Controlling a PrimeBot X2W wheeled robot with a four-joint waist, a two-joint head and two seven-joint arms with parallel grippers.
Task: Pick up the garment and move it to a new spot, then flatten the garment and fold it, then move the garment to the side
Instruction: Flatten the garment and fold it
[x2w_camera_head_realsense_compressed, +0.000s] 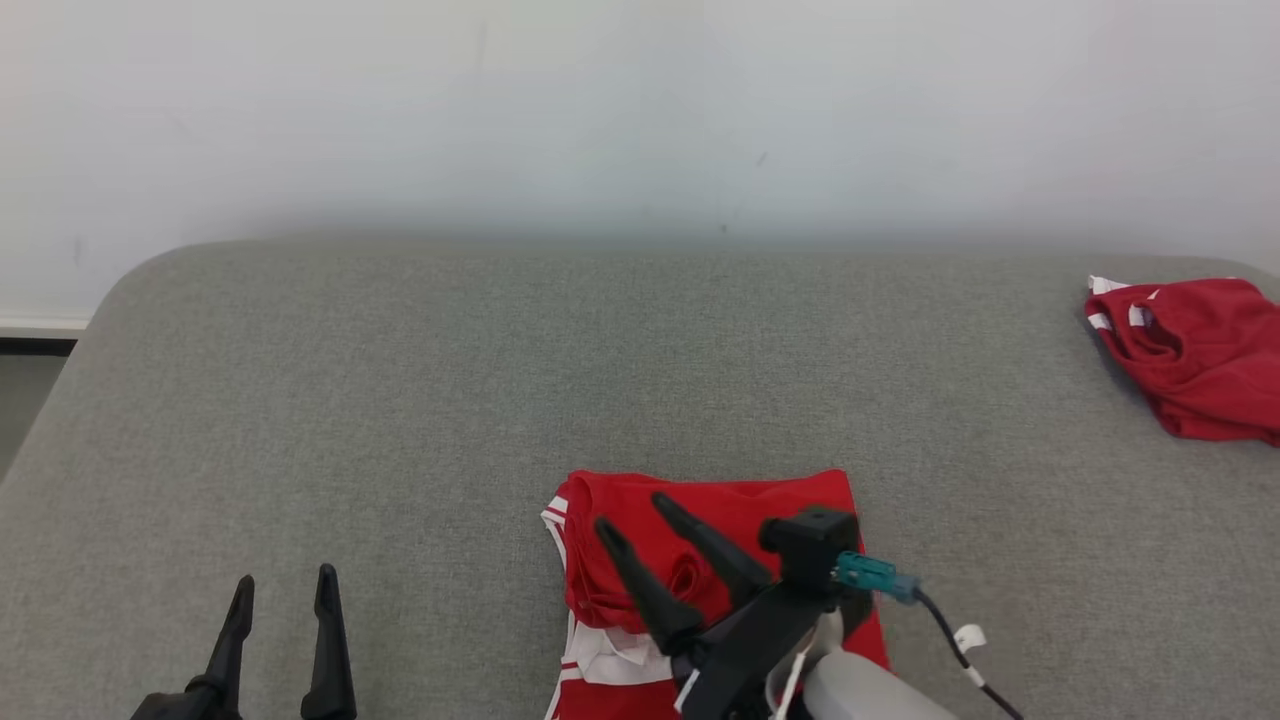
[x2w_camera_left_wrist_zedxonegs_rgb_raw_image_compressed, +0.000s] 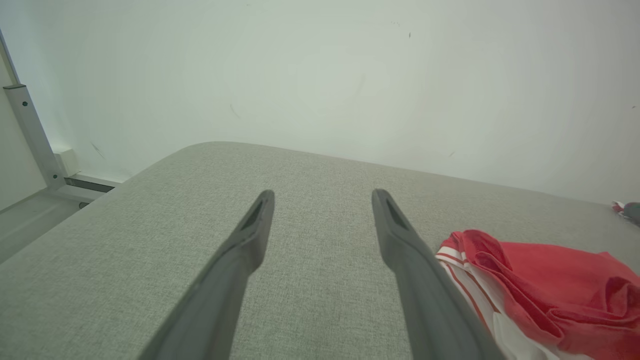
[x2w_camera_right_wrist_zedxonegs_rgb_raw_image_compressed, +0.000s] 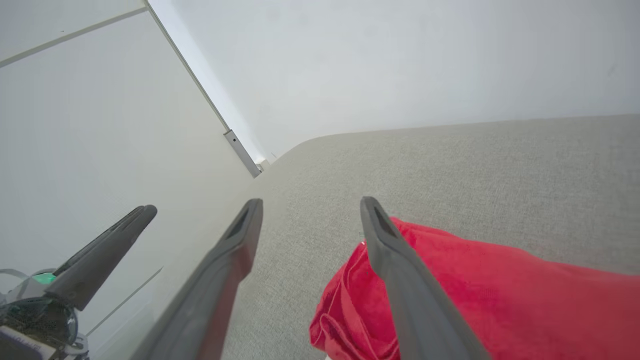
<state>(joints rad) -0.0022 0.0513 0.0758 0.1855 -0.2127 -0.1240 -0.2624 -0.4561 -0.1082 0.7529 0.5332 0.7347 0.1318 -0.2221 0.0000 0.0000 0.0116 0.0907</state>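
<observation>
Garment (x2w_camera_head_realsense_compressed: 780, 500): appears folded | left gripper (x2w_camera_head_realsense_compressed: 285, 575), right gripper (x2w_camera_head_realsense_compressed: 630, 510): fingers apart, empty | remaining: move aside

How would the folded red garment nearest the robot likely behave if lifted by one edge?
Probably floppy: the red garment lies in soft rumpled folds, so its layers would likely sag and unfold. Pushed across the textured grey surface, it would probably bunch rather than slide.

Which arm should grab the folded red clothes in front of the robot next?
Probably the right. The right gripper is open and sits over the folded garment, so it need only drop and close. The left gripper, also open, is off to the side over the table.
</observation>
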